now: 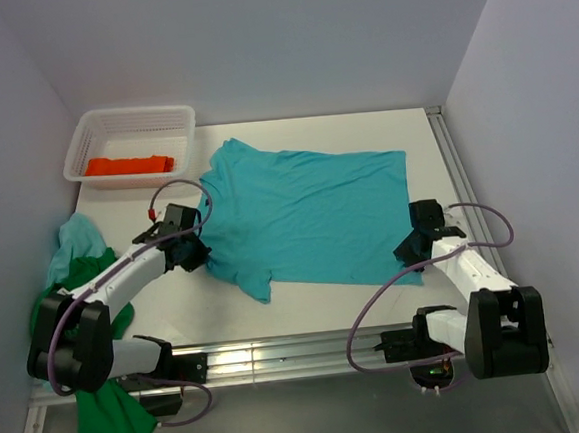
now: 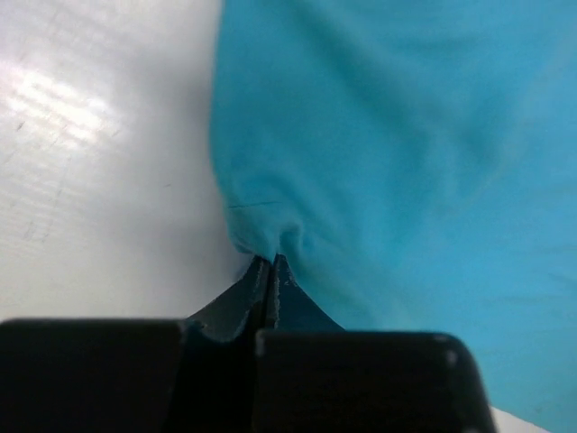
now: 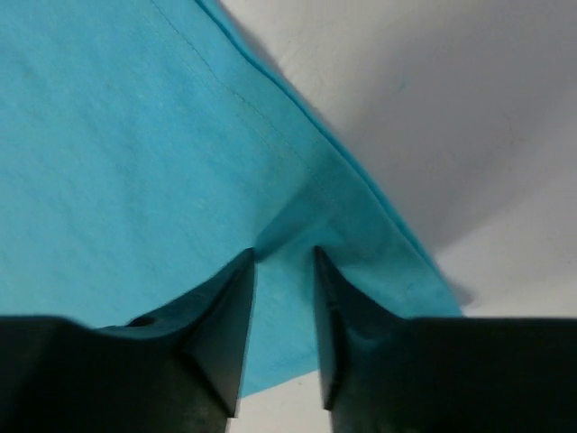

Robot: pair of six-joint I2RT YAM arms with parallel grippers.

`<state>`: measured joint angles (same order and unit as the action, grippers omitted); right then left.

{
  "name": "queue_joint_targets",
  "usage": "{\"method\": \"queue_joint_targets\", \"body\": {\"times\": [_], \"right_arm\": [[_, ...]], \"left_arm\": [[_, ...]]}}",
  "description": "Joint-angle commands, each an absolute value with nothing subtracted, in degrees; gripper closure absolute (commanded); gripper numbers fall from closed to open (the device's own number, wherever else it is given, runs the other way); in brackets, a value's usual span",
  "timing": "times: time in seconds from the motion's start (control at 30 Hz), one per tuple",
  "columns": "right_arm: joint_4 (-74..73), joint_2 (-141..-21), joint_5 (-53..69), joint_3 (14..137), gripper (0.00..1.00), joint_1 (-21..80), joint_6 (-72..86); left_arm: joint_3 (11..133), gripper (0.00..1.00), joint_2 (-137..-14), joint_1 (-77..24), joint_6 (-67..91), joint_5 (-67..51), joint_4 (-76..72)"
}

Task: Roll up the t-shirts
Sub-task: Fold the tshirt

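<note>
Left wrist view showed the left gripper (image 2: 270, 263) clamped on the edge of the turquoise t-shirt (image 2: 406, 162), cloth bunched at its fingertips; the right gripper (image 3: 283, 262) stood parted astride the hem, so grasping was judged in hand, the next move needing that pinch closed before rolling.

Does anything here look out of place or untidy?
Yes. The green t-shirt is crumpled at the left edge of the table and hangs down off its near corner, with a bunched turquoise t-shirt beside it. The spread turquoise t-shirt lies flat, only slightly askew.
</note>
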<state>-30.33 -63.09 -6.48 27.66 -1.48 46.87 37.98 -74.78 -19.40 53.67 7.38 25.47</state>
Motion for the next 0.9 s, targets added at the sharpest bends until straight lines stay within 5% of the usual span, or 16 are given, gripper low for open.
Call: {"method": "queue_joint_targets", "body": {"times": [0.0,0.2,0.63,0.77,0.83,0.87], "right_arm": [[-26.99,-65.38,-8.96,30.76,0.64,-1.14,46.23],[-24.17,-72.32,-8.88,34.45,0.98,-1.23,45.53],[-22.67,-83.66,-10.46,45.79,1.0,-1.58,44.65],[-23.46,-85.34,-8.27,48.69,0.77,-1.84,40.7],[-23.73,-84.03,-7.38,48.52,0.66,-1.93,39.46],[-23.73,-82.98,-7.47,47.56,0.51,-2.02,39.29]], "left_arm": [[45.43,1.0,-74.79,-19.95,52.47,7.82,26.01],[55.8,1.0,-80.23,-19.86,51.24,9.31,29.53],[74.96,1.0,-100.62,-19.69,46.59,5.19,28.04],[76.73,0.94,-103.09,-18.38,45.7,4.22,26.46],[75.33,0.76,-102.66,-17.67,45.0,2.99,24.36],[74.71,0.68,-102.31,-17.06,44.83,2.81,23.74]]}}
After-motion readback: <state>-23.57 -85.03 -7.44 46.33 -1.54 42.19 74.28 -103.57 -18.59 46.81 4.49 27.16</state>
